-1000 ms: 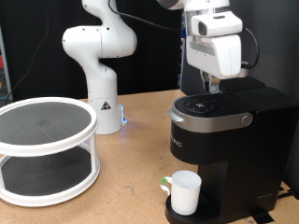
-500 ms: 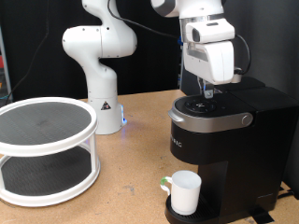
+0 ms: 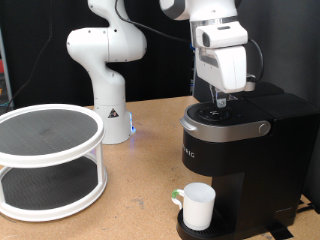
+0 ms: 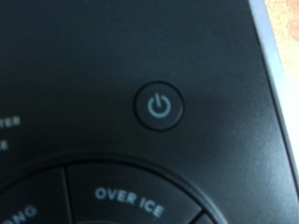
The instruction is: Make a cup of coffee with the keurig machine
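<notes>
Jaws [image 3: 221, 99] low over keurig machine [image 3: 235, 150] top panel, grip state unclear; cup [image 3: 197, 205] on drip tray

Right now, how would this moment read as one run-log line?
hand: over Keurig top panel, grip state unclear | wrist view: power button centered | cup: on drip tray | holding: nothing seen

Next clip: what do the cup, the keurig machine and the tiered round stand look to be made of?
The cup looks like glazed white ceramic: smooth, opaque, softly shiny. The keurig machine appears to be black plastic, mostly matte, with a silver-grey band that could be painted plastic or metal; its top panel is smooth, with printed labels. The stand looks like white plastic or coated metal with dark, textured shelf mats.
</notes>
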You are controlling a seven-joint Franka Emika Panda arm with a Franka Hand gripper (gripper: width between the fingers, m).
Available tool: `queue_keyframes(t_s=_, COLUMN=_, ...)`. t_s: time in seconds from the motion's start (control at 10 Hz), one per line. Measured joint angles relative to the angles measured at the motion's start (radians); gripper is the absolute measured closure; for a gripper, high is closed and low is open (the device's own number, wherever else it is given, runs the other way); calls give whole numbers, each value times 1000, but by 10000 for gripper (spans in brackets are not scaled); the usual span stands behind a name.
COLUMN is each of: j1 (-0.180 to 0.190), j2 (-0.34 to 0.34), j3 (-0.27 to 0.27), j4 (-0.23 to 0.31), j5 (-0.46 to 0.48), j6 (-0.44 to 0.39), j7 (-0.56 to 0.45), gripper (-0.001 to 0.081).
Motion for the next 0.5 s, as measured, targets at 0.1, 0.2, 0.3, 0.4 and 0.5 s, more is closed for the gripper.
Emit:
queue_keyframes(t_s=0.1, j1=-3, j2=3, j3=0, j4=-1, j5=-4, j6=1, j7=1, gripper=799)
queue_keyframes(t_s=0.2, j1=-4, j2=7, j3=0, j4=-2, j5=-13, j6=1, j7=7, gripper=799)
queue_keyframes(t_s=0.3, j1=-4, j2=11, j3=0, j4=-4, j5=-24, j6=1, j7=17, gripper=799)
queue_keyframes(t_s=0.4, j1=-5, j2=14, j3=0, j4=-7, j5=-34, j6=1, j7=25, gripper=799)
queue_keyframes(t_s=0.5, j1=-5, j2=17, j3=0, j4=-10, j5=-38, j6=3, j7=27, gripper=799)
